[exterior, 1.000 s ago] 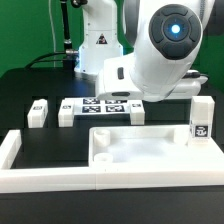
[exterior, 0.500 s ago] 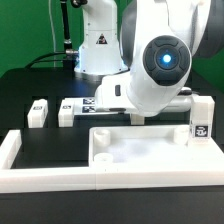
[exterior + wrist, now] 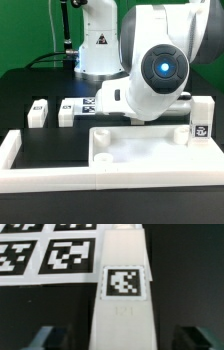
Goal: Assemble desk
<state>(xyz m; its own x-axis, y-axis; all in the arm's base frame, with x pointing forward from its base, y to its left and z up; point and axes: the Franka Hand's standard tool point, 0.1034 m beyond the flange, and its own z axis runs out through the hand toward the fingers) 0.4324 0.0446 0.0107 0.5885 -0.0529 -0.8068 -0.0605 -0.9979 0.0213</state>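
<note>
The white tray-like tabletop (image 3: 150, 150) lies at the front of the black table. In the wrist view a white square-section leg (image 3: 125, 286) with a black-white tag lies lengthwise between the fingers. My gripper (image 3: 122, 339) is open and straddles this leg. A dark gap shows between the leg and each finger (image 3: 45, 338). In the exterior view the arm (image 3: 158, 70) hangs low just behind the tabletop and hides the gripper and most of that leg. Two more legs (image 3: 38, 112) (image 3: 66, 112) lie at the exterior view's left. Another leg (image 3: 201, 120) stands upright at the right.
The marker board (image 3: 85, 103) lies on the table behind the legs, partly under the arm, and its tags (image 3: 40, 252) show beside the straddled leg. A long white border bar (image 3: 50, 175) runs along the front and left edge.
The arm has come down toward the table behind the tabletop and shifted slightly to the exterior view's left. The legs and tabletop have not moved.
</note>
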